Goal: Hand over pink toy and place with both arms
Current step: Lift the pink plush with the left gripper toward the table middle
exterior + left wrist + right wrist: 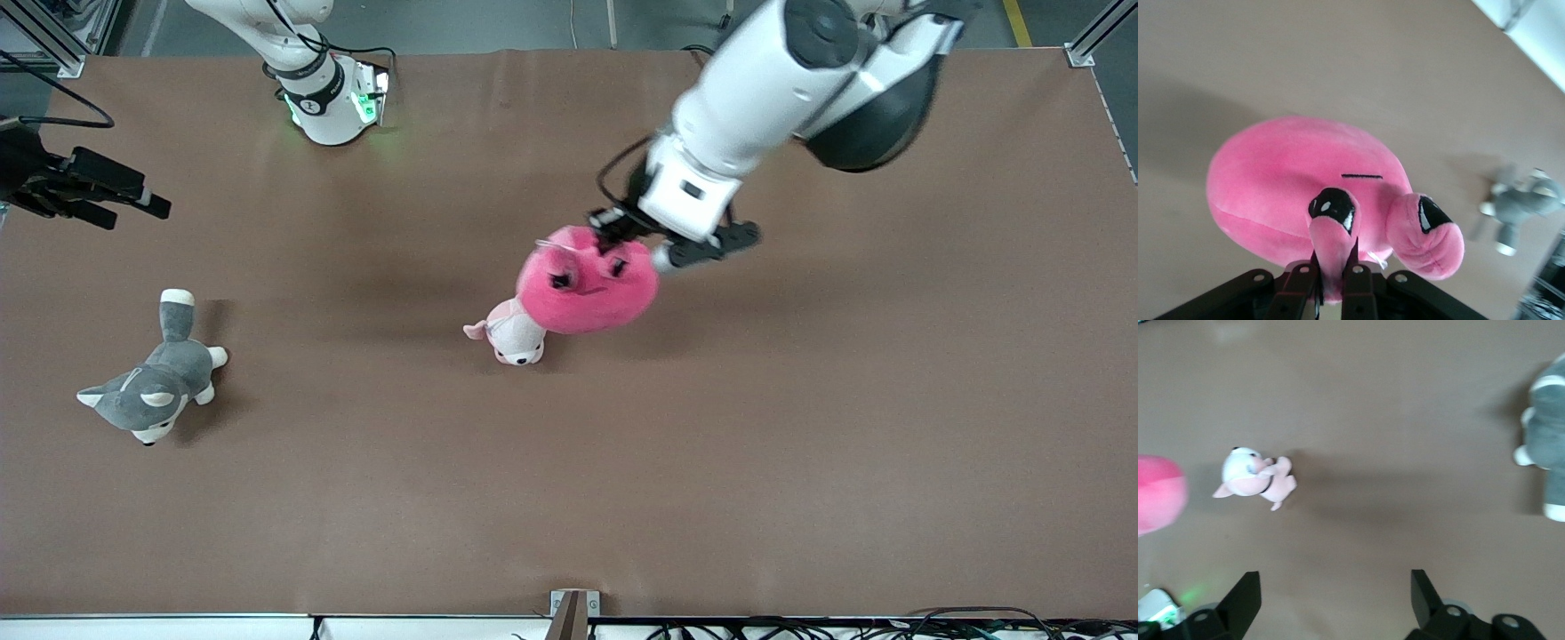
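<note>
My left gripper point(613, 233) pinched the pink toy point(587, 289) by an eye stalk, seemingly aloft over the pale plush point(513, 335); my right gripper point(133, 200), spread, waited above the grey plush point(147, 391).

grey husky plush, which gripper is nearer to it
Right. The right gripper hangs open at the right arm's end of the table, near the grey husky plush. The left gripper is over mid-table, shut on the pink toy.
</note>
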`<state>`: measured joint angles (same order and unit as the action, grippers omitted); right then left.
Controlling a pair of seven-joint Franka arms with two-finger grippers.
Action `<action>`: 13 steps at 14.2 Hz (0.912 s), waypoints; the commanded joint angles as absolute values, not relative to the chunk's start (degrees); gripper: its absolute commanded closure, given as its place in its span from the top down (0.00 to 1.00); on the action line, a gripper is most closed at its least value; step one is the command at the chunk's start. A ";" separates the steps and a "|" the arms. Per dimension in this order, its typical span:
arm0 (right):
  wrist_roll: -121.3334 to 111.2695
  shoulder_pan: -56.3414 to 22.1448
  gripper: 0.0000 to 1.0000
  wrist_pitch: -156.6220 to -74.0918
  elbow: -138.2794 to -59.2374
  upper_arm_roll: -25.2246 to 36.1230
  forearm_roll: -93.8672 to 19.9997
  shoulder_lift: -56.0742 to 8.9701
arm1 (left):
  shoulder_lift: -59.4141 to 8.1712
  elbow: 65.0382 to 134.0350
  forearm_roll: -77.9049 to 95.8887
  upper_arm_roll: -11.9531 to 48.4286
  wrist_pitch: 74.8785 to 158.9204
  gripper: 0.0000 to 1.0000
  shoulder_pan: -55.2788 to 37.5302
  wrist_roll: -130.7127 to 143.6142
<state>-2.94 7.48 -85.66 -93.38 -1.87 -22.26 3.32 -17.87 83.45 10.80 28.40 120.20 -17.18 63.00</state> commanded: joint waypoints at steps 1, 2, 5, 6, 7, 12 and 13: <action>-2.64 5.55 0.93 -86.22 -94.92 -2.11 -27.67 3.61 | -22.58 80.77 10.99 27.86 129.86 0.00 -23.62 65.13; -2.64 4.15 0.89 -86.48 -94.83 -2.11 -29.60 2.99 | -23.63 80.77 10.99 27.86 133.03 0.00 -25.64 65.13; -2.55 0.19 0.78 -89.71 -94.75 -2.11 -32.87 1.94 | -25.83 80.07 10.81 27.77 138.15 0.00 -29.78 65.13; -2.55 -1.13 0.78 -91.22 -94.75 -2.11 -32.87 1.41 | -26.45 79.98 10.72 27.69 138.42 0.00 -30.84 65.13; -2.55 -2.36 0.78 -91.84 -94.75 -2.11 -32.78 0.80 | -26.80 80.07 10.64 27.69 138.43 0.00 -31.46 65.13; -0.62 -9.04 0.78 -95.71 -95.01 -2.11 -32.08 -1.84 | -27.25 80.07 9.84 27.51 138.43 0.00 -32.52 65.13; -0.62 -9.40 0.78 -95.97 -95.01 -2.11 -31.99 -2.80 | -27.25 80.07 9.84 27.51 138.43 0.00 -32.78 65.13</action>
